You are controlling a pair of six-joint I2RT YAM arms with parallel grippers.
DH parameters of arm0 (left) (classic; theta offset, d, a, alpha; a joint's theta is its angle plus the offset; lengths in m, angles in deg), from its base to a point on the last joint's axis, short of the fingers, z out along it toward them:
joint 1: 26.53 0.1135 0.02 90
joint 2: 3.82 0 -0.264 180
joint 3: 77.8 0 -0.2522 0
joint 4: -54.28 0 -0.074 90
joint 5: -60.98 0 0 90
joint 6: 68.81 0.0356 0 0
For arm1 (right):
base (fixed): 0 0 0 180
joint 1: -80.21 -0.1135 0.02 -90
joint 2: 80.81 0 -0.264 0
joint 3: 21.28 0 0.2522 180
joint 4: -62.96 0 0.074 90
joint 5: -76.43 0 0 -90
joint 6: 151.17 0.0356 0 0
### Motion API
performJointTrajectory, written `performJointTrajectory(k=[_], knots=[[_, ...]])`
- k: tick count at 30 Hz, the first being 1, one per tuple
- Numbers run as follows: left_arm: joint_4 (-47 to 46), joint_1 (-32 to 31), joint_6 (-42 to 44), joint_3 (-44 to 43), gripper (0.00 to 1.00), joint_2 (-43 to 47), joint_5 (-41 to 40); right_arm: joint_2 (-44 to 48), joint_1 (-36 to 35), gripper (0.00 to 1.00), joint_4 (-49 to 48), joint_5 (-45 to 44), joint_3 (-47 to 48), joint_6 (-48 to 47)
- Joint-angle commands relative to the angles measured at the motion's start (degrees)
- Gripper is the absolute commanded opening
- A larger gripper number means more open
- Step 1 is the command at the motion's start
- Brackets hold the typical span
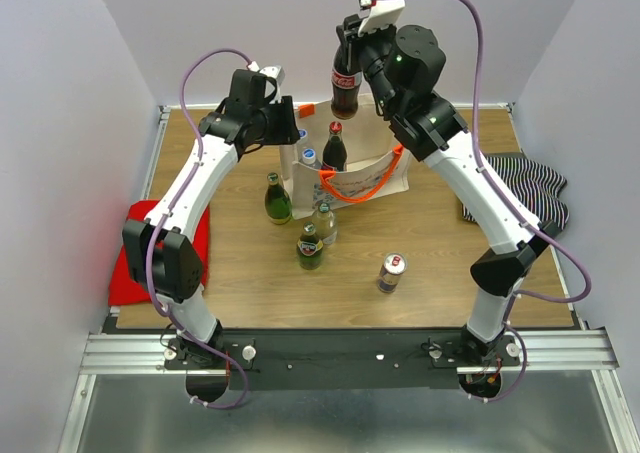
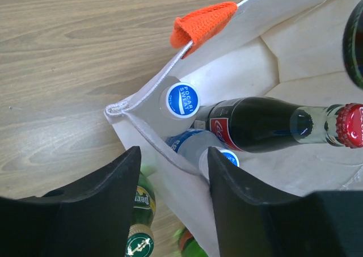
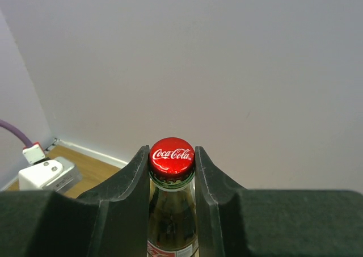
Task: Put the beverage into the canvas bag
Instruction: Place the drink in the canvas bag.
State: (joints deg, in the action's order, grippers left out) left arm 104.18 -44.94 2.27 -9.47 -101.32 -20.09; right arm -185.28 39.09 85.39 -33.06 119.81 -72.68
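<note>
Top external view: the Coca-Cola bottle (image 1: 345, 83) hangs upright in the air over the far rim of the canvas bag (image 1: 375, 178). The right gripper (image 3: 172, 155) clamps it at the neck, with a finger on either side just under the red cap. The bag stands open near the middle of the table's (image 1: 250, 293) far edge, holding another cola bottle (image 2: 258, 123) and two Pocari Sweat bottles (image 2: 182, 100). The left gripper (image 2: 174, 155) straddles the bag's left rim with jaws apart — one finger inside, one outside. Just in front of the bag stand two green bottles (image 1: 277, 198), a clear bottle (image 1: 323, 221) and, nearer the front edge, a can (image 1: 391, 271). A red cloth (image 1: 130, 268) lies at the left edge — a striped cloth (image 1: 525, 188) at the right.
</note>
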Motion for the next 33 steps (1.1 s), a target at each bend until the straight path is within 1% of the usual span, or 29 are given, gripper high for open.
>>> performJointTrajectory(k=[1, 9, 12, 13, 16, 17, 18, 20, 33], knots=[[0.42, -0.31, -0.16, 0.52, 0.52, -0.33, -1.64, 2.60, 0.52, 0.01, -7.00, 3.49, 1.26, 2.19], [0.07, -0.31, -0.07, 0.53, 0.44, 0.11, -0.14, 1.72, 0.52, 0.01, -6.73, 4.45, 1.17, 3.16], [0.07, -0.31, -0.16, 0.61, 0.40, 0.46, -0.05, 1.19, 0.52, 0.01, -6.91, 4.54, 1.17, 3.33], [0.07, -0.31, 0.02, 0.53, 0.35, 0.64, -0.14, 1.11, 0.52, 0.01, -6.91, 4.63, 1.17, 3.42], [0.16, -0.31, 0.11, 0.61, 0.29, 0.73, -0.05, 0.67, 0.61, 0.01, -6.91, 4.72, 1.26, 3.60], [0.25, -0.31, 0.20, 0.79, 0.19, 0.81, 0.12, 0.49, 0.61, 0.01, -7.00, 4.81, 1.26, 3.68], [0.25, -0.31, 0.11, 0.70, 0.11, 0.81, -0.05, 0.40, 0.52, 0.01, -6.91, 4.89, 1.17, 3.69], [0.16, -0.31, 0.02, 0.70, 0.00, 0.73, 0.12, 0.32, 0.61, 0.01, -7.17, 4.98, 0.99, 4.04], [0.60, -0.22, -0.16, 0.17, 0.00, 0.55, 0.12, 0.14, 0.61, 0.01, -8.14, 7.35, -3.57, 6.85]])
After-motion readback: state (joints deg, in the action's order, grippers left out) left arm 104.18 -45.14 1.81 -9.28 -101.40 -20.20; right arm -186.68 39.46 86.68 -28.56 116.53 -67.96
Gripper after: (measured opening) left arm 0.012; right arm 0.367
